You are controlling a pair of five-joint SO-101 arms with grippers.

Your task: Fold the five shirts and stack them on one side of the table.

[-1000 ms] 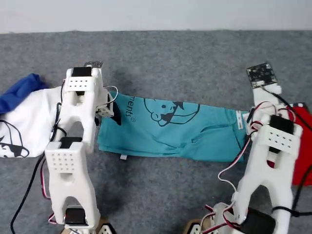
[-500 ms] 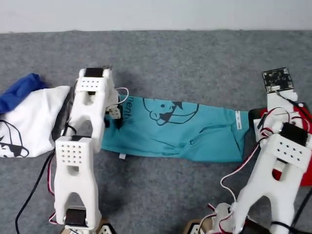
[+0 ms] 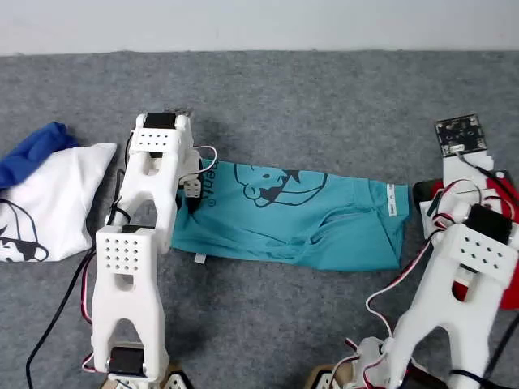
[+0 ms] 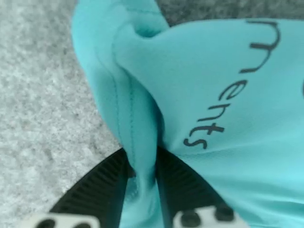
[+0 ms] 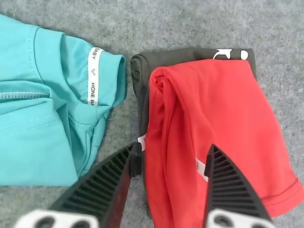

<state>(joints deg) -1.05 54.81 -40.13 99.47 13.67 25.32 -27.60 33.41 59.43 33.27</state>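
The left gripper point(image 4: 141, 166) is clamped on a fold at the left end of the teal shirt point(image 3: 308, 219), mid-table. The right gripper point(image 5: 173, 156) hangs open over the red shirt point(image 5: 213, 109), which lies folded on a dark shirt point(image 5: 190, 54) at the right edge. By my reckoning two are stacked and the teal is half-folded. The white shirt point(image 3: 40, 203) and blue shirt point(image 3: 32, 150) lie loose at the left edge. The table point(image 3: 324, 97) is grey and felt-like, with a pale wall point(image 3: 259, 24) behind.

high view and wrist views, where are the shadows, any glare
High view: even light, no glare; a soft shadow lies on the table beside the left arm. Left wrist view: a dark crease shadow runs down the teal shirt where the left gripper pinches it. Right wrist view: the red shirt is evenly lit, faint shading in its folds.
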